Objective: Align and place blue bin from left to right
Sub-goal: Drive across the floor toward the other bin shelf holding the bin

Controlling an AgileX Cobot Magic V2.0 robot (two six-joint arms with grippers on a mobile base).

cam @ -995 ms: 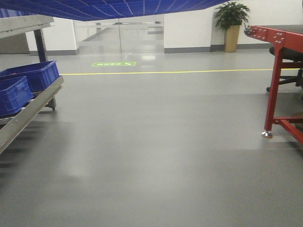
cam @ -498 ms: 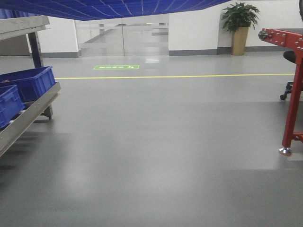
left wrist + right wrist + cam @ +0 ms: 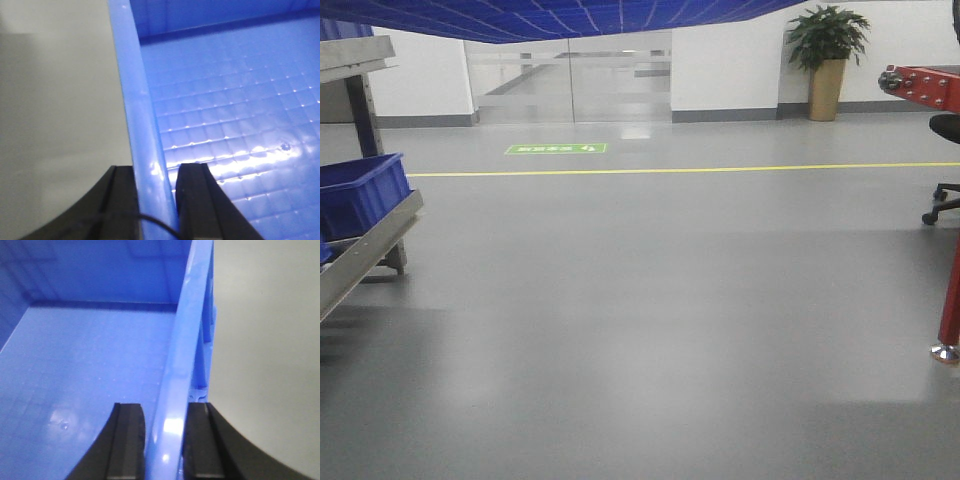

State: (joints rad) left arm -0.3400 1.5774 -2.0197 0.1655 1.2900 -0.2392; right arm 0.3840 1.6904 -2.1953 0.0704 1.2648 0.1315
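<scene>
2 grips, blue bin [image 3: 570,15]: L tool [image 3: 156,172], R tool [image 3: 165,410] | rack [image 3: 372,235] shifted left

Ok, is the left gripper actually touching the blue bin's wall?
Touching. In the left wrist view the left gripper straddles the blue bin wall, both fingers pressed against it, no gap.

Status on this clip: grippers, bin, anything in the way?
Left gripper shut on blue bin wall. Right gripper shut on opposite wall. Red frame ahead right, rack left.
</scene>
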